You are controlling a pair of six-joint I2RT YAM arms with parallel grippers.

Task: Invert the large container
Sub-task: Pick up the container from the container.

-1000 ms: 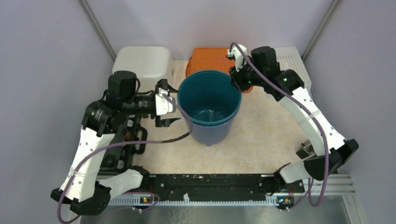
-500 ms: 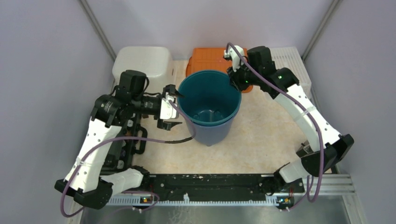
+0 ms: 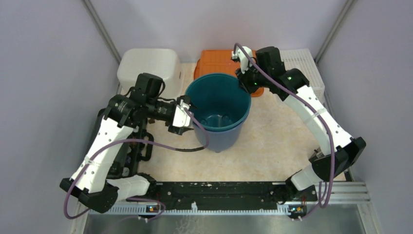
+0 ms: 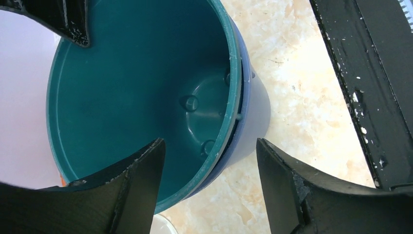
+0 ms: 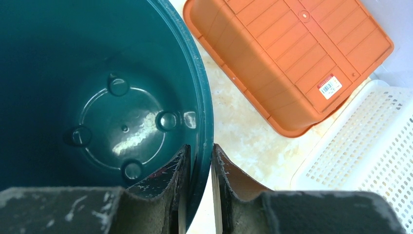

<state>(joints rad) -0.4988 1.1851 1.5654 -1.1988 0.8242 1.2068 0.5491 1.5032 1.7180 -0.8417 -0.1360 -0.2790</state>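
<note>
The large container is a teal bucket [image 3: 218, 109], upright with its mouth up, mid-table. My right gripper [image 3: 245, 80] is shut on its far right rim [image 5: 203, 122], one finger inside and one outside. My left gripper [image 3: 186, 113] is open and straddles the near left rim: in the left wrist view one finger [image 4: 141, 170] is over the inside, the other [image 4: 277, 170] outside over the table, neither touching the wall [image 4: 146, 92]. The bucket's bottom [image 5: 122, 126] shows raised bumps.
An orange bin [image 3: 219, 62] lies upside down behind the bucket, also in the right wrist view [image 5: 292, 53]. A white box [image 3: 148, 63] stands at the back left, a white mesh basket [image 3: 304, 63] at the back right. A black rail [image 3: 219, 190] runs along the near edge.
My left gripper moved right toward the bucket and now straddles its left rim, still open. My right gripper stayed clamped on the far right rim, shifting slightly left.
</note>
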